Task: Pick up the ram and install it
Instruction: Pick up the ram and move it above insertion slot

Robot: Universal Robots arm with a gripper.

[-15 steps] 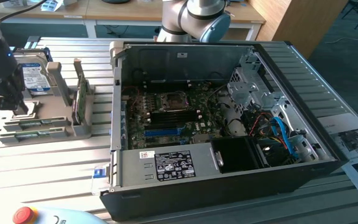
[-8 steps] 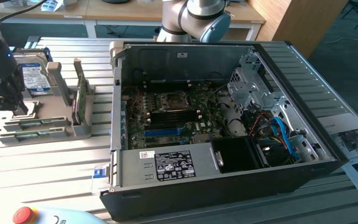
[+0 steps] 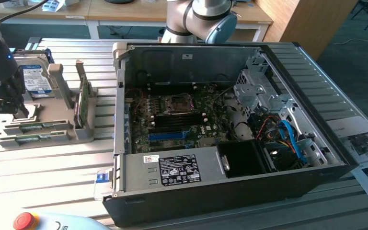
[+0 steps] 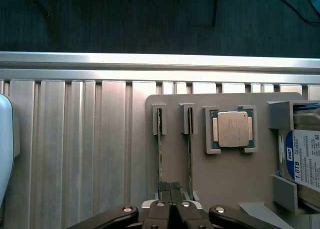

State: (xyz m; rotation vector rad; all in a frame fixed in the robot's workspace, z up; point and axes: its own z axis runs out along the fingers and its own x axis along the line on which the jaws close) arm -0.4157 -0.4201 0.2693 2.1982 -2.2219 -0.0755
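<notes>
End effector (image 4: 169,185), fingers together, sits just beside ram (image 4: 160,149); hard drive (image 4: 304,161) label reads "WD 1.0TB".

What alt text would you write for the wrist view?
The shut gripper is poised over a grey holder, its fingertips by the ends of two ram sticks standing on edge in slots. Beside them the holder carries a processor and a blue-labelled hard drive, all on a slatted metal table.

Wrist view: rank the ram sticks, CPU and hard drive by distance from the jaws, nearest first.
1. Ram sticks, in slots of the holder, right at the gripper; the pair is too close to call.
2. CPU, in the square pocket beside them.
3. Hard drive, at the holder's far edge.
</notes>
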